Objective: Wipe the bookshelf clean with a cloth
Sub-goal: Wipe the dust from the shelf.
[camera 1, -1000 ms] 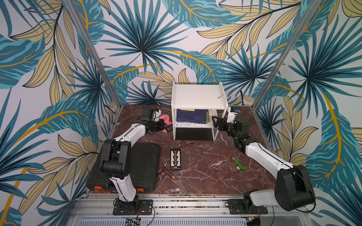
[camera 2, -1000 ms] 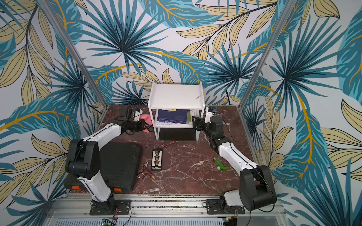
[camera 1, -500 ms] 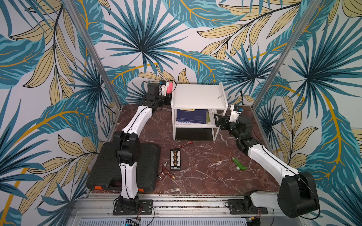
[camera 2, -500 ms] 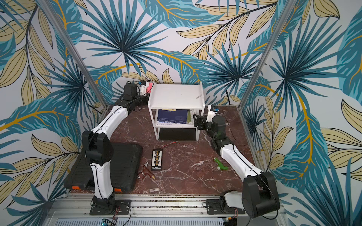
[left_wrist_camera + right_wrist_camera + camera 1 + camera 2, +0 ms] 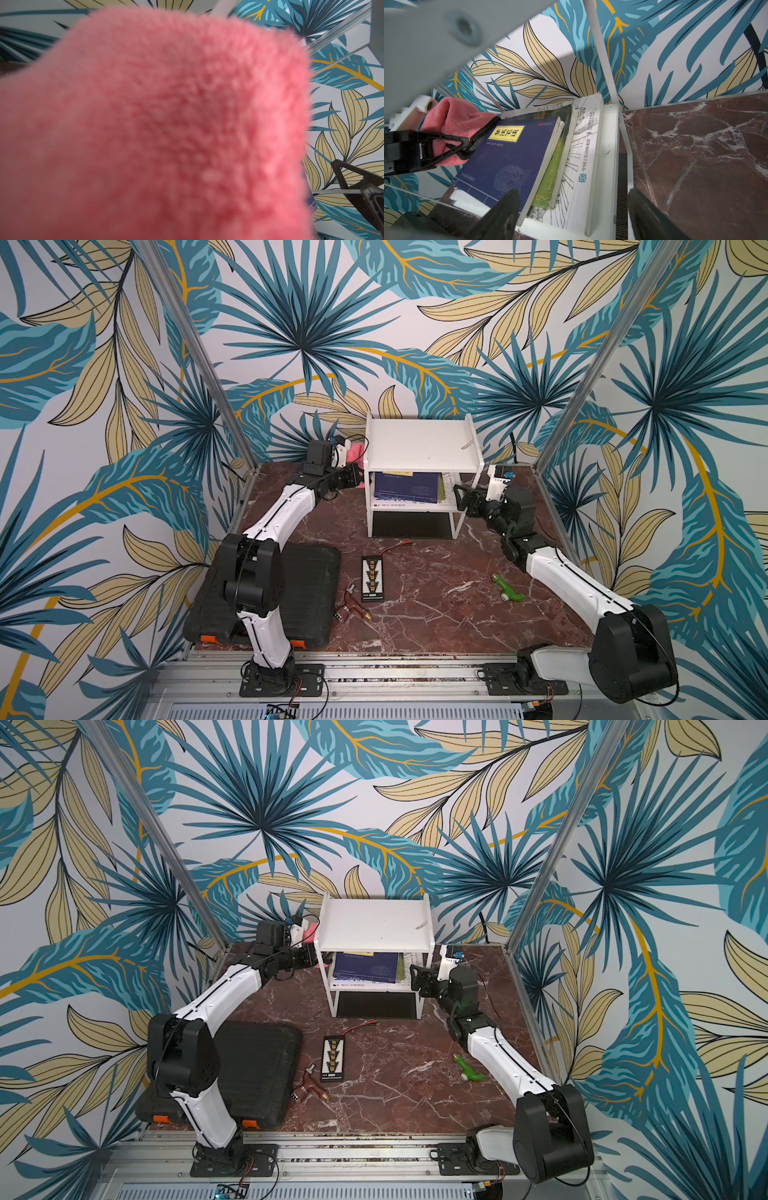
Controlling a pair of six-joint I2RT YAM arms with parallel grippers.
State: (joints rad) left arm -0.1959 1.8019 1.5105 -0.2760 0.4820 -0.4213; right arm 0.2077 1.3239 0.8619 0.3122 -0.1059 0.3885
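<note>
Marble tabletop (image 5: 436,585), bookshelf (image 5: 422,445) at back: left gripper (image 5: 466,145) clamped on cloth (image 5: 355,451) just beside the shelf's left side, right gripper (image 5: 463,497) wide, empty; looks pre-wipe, next needs cloth pressed flat on the top board.

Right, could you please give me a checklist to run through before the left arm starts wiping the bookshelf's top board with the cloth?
1. Grip on the cloth: ok, the left gripper is shut on its dark-trimmed edge.
2. Cloth on the bookshelf top board: not ok, it is held beside the left raised edge, off the board.
3. Top board free of loose bits: not ok, a small pale strip lies near the right edge.
4. Right gripper out of the way: ok, open and empty, low by the bookshelf's right side.
5. Books clear of the wipe: ok, stacked on the lower tier.
</note>
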